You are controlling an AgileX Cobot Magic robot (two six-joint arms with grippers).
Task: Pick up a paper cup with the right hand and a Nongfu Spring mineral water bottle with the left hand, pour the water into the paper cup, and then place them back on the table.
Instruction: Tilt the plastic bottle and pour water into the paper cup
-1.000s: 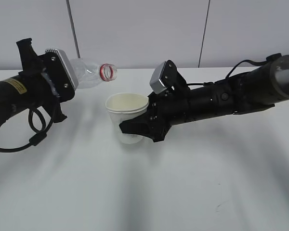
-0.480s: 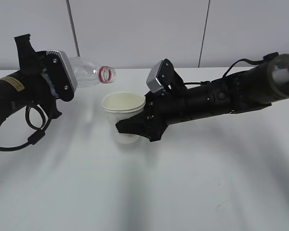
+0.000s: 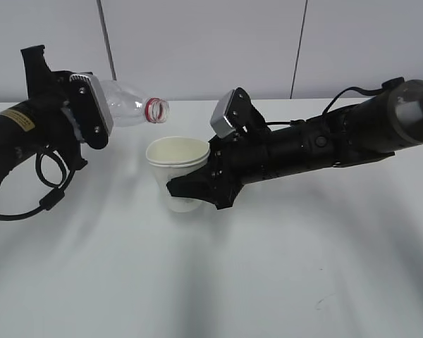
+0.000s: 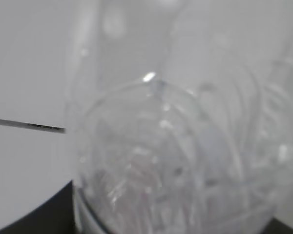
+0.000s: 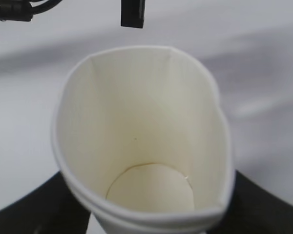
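The white table lay bare below both claws. The bottle was gripped by the left claw, the cup squeezed by the right claw.

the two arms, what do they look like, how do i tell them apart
Both are black and tubular. The left hand has a yellow sticker on its forearm, a looped black cable hanging beneath, and a grey ribbed plate by the gripper. The right hand has no yellow sticker, a grey plate on top, and a thin black cable along its body.
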